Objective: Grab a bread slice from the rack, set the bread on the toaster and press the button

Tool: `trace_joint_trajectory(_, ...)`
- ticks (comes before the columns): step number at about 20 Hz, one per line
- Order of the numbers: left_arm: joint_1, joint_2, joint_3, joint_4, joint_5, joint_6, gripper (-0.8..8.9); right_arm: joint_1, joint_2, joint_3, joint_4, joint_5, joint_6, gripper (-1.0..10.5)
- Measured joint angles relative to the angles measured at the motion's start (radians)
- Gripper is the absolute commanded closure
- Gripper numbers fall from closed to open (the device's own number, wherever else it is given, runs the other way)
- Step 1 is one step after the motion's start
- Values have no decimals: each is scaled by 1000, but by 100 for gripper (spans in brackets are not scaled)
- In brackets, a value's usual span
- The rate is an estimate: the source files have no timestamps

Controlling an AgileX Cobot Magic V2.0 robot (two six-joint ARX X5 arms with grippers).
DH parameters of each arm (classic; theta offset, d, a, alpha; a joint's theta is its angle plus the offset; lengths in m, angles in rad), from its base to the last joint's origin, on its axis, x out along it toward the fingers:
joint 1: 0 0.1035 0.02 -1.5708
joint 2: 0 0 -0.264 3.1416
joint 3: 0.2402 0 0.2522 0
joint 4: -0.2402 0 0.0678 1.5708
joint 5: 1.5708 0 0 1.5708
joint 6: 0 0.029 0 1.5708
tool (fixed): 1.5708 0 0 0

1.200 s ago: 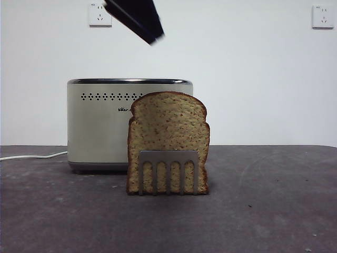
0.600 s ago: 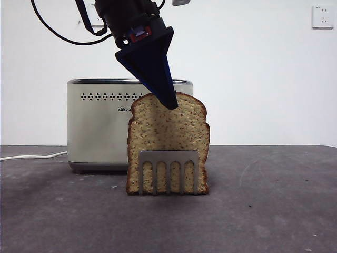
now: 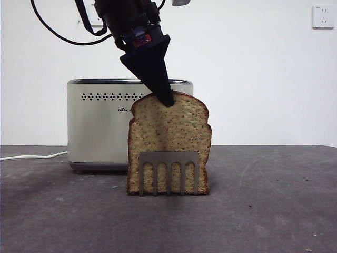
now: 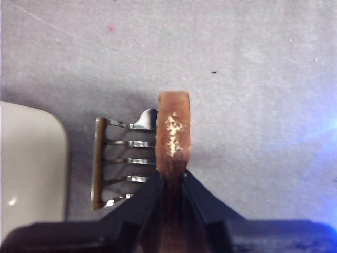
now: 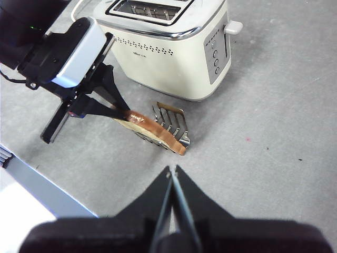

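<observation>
The slice of bread (image 3: 168,138) stands upright in the small grey rack (image 3: 168,171), in front of the cream toaster (image 3: 97,126). My left gripper (image 3: 167,100) comes down from above and is shut on the top crust of the slice. In the left wrist view its jaws (image 4: 172,176) press both sides of the brown crust (image 4: 172,132), with the rack (image 4: 118,158) beside it. The right wrist view shows the toaster (image 5: 174,47), the slice (image 5: 152,129) and the rack (image 5: 176,126) from above. My right gripper (image 5: 172,174) is shut and empty, high above the table.
The toaster's lever (image 5: 233,27) and a column of round buttons (image 5: 215,52) are on its end face. A white power cord (image 3: 31,156) runs off to the left. Two wall sockets (image 3: 100,15) (image 3: 322,17) are on the wall behind.
My left gripper came down from the top of the picture onto the top of the slice. The slice has shifted slightly up and to the right in the rack.
</observation>
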Motion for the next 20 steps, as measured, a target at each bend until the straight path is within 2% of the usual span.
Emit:
trace_joint_trajectory(5, 0, 0, 37, -10, -39, 0, 822, 0, 0, 0, 0, 0, 0, 958)
trace_joint_trajectory(7, 0, -5, 84, -65, -48, 0, 822, 0, 1, 0, 0, 1, 0, 958)
trace_joint_trajectory(11, 0, -16, 264, -253, -48, 0, 822, 0, 10, 0, 0, 1, -6, 958)
trace_joint_trajectory(16, -3, -21, 517, -388, -52, 0, 822, 0, 13, 0, 0, 1, -8, 958)
trace_joint_trajectory(20, 3, -25, 637, -427, -200, 17, 822, 0, 13, 0, 0, 1, -15, 958)
